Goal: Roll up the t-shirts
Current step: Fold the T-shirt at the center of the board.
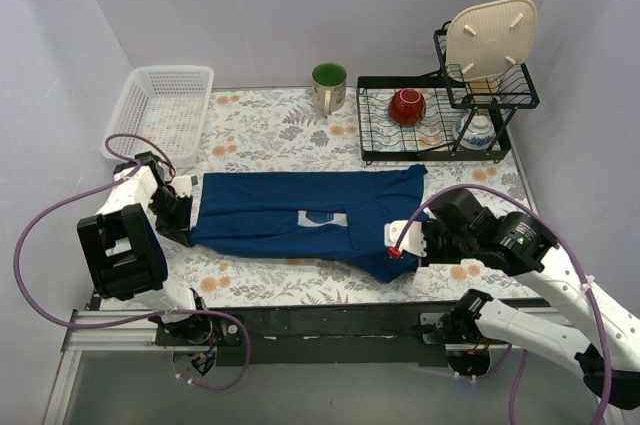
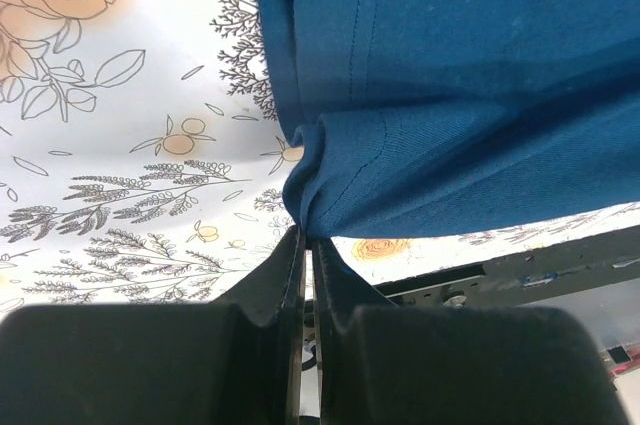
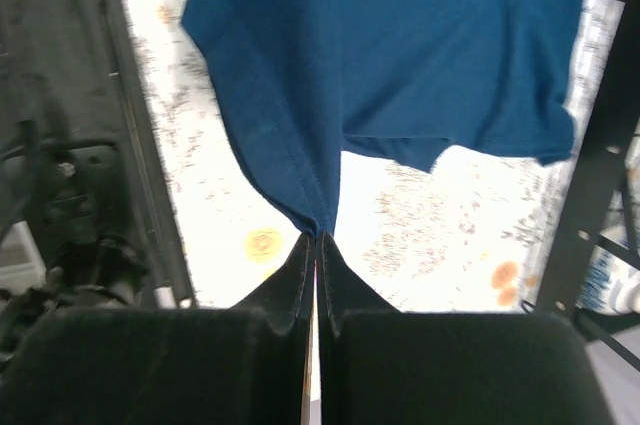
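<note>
The dark navy-blue t-shirt (image 1: pixel 290 215) lies spread sideways across the floral table, its white and light-blue print (image 1: pixel 322 217) showing near the middle. My left gripper (image 1: pixel 186 232) is shut on the shirt's near left corner; in the left wrist view the gripper (image 2: pixel 307 235) pinches a bunched hem of the t-shirt (image 2: pixel 450 95). My right gripper (image 1: pixel 396 249) is shut on the shirt's near right edge; in the right wrist view the gripper (image 3: pixel 318 237) holds a pointed fold of the t-shirt (image 3: pixel 400 55) lifted off the table.
A white plastic basket (image 1: pixel 165 105) stands at the back left. A green-lined mug (image 1: pixel 328 85) stands at the back middle. A black wire dish rack (image 1: pixel 440 115) at the back right holds a red bowl (image 1: pixel 407 105) and a cream board (image 1: pixel 490 37).
</note>
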`<state>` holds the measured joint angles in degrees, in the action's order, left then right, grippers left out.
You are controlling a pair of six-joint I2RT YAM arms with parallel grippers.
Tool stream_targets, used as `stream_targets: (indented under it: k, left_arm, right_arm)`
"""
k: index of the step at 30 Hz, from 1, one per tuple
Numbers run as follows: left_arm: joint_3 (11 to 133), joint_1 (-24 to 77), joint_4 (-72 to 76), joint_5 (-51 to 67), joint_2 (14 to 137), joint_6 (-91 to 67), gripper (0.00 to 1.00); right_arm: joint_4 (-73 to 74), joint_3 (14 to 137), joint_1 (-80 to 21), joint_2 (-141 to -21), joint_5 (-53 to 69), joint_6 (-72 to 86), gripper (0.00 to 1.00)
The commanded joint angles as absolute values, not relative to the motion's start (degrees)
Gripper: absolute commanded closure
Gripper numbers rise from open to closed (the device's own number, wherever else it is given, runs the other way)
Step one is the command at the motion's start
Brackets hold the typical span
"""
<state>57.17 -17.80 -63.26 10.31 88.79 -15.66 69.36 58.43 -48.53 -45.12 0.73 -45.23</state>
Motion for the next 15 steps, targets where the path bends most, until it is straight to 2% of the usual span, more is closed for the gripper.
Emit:
stream_targets:
  k: [1,9,15]
  left_arm:
    - [60.64,-17.75,-64.16,11.78,87.71,-16.08,1.0]
    - [62.67,-17.67,-66.88,12.66,87.72,-16.52,1.0]
    - [63.45,-17.67,-67.32,12.48,87.71,-17.22,1.0]
  right_arm:
    - [63.38,59.77,-47.46,-45.61,-4.74,-46.58,0.99]
    - [56.52,60.47,-41.93,-48.07,-4.49,-44.04,0.99]
    - [50.19,62.93,-32.62,-54.65,-0.44,-42.1,0.99]
